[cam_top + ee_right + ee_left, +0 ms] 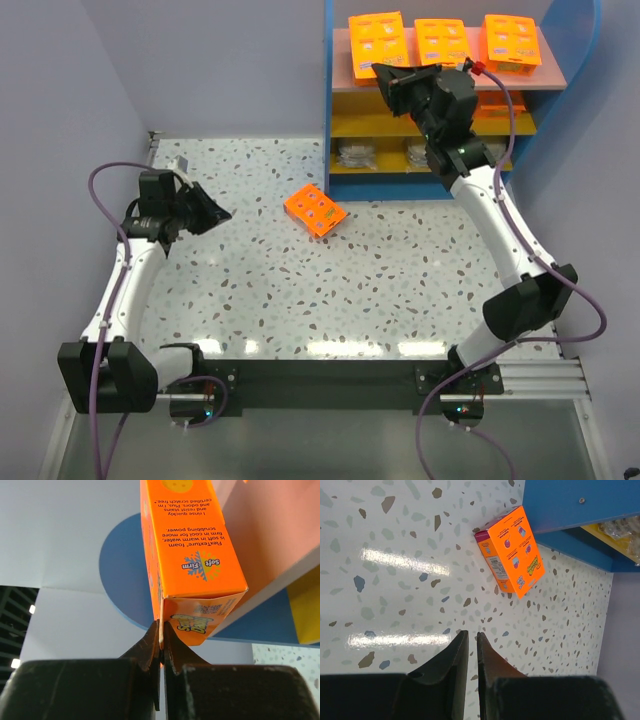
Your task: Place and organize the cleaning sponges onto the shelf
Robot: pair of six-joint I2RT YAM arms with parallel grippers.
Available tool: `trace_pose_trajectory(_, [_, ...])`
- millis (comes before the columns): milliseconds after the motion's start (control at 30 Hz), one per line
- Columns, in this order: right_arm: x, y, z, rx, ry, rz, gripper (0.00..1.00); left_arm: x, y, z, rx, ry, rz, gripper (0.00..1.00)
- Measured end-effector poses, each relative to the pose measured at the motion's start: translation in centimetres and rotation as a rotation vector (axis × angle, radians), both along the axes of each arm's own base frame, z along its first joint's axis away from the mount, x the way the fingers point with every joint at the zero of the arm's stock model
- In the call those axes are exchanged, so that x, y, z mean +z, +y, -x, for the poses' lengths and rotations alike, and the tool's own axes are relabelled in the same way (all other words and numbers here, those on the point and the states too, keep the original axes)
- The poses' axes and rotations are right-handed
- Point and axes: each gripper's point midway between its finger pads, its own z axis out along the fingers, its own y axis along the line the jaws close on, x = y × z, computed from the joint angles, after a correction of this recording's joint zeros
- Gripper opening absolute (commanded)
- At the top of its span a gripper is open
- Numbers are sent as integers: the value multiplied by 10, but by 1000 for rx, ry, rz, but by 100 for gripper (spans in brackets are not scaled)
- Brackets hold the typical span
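Three orange cleaning sponges lie on the pink top board of the shelf (pixel 328 100). My right gripper (pixel 385 76) is shut on the near edge of the leftmost one (pixel 377 42). In the right wrist view the gripper (pixel 162 630) pinches this pack's (pixel 192 555) side seam at its bottom corner, beside the pink board (pixel 280 530). Another orange pack (pixel 315 210) lies flat on the table. My left gripper (pixel 222 214) hovers to its left, jaws a narrow slit apart and empty (pixel 472 635), pointing toward that pack (pixel 512 552).
Grey pads in clear wrap (pixel 355 157) sit on the lowest yellow board, and an orange pack (pixel 490 108) shows on the middle board behind my right arm. The shelf's blue side (pixel 570 500) stands close to the loose pack. Grey walls bound the speckled table (pixel 250 290).
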Motion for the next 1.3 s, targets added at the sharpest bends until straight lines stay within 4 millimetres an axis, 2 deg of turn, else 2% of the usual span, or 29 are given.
trace_pose_trajectory(167, [12, -3, -7, -25, -20, -51, 0, -2, -1, 2, -4, 6, 7, 17])
trace_pose_trajectory(367, [-4, 1, -28, -44, 21, -86, 0, -12, -6, 6, -12, 41, 35, 17])
trace_pose_trajectory(400, [-8, 3, -32, -44, 29, -89, 2, -13, -6, 6, -13, 44, 38, 17])
trace_pose_trajectory(500, [-12, 6, -39, -44, 31, -110, 24, -13, -7, 6, -15, 42, 43, 17])
trace_pose_trajectory(533, [-10, 6, -40, -43, 27, -116, 38, -13, -7, 5, -16, 41, 44, 17])
trace_pose_trajectory(600, [-6, 6, -39, -41, 19, -122, 48, -12, -8, 4, -14, 40, 49, 17])
trace_pose_trajectory(633, [-4, 7, -39, -36, 11, -125, 56, -12, -8, 4, -14, 40, 49, 17])
trace_pose_trajectory(800, [8, 12, -28, 16, -39, -133, 68, -16, -8, -2, -9, 46, 57, 18])
trace_pose_trajectory(900, [2, 14, -5, 56, -33, -111, 69, -18, -8, -12, -6, 49, 65, 17])
trace_pose_trajectory(967, [-1, 16, 23, 98, -38, -80, 68, -21, -8, -26, 0, 50, 72, 14])
trace_pose_trajectory(1167, [-6, 40, 143, 296, -98, 63, 66, -36, -16, -90, 8, 39, 87, 2])
trace_pose_trajectory(1233, [-20, 44, 180, 368, -104, 116, 66, -46, -27, -117, -3, 36, 83, 0])
trace_pose_trajectory(1300, [-49, 39, 203, 407, -77, 170, 67, -57, -40, -138, -22, 47, 78, 0])
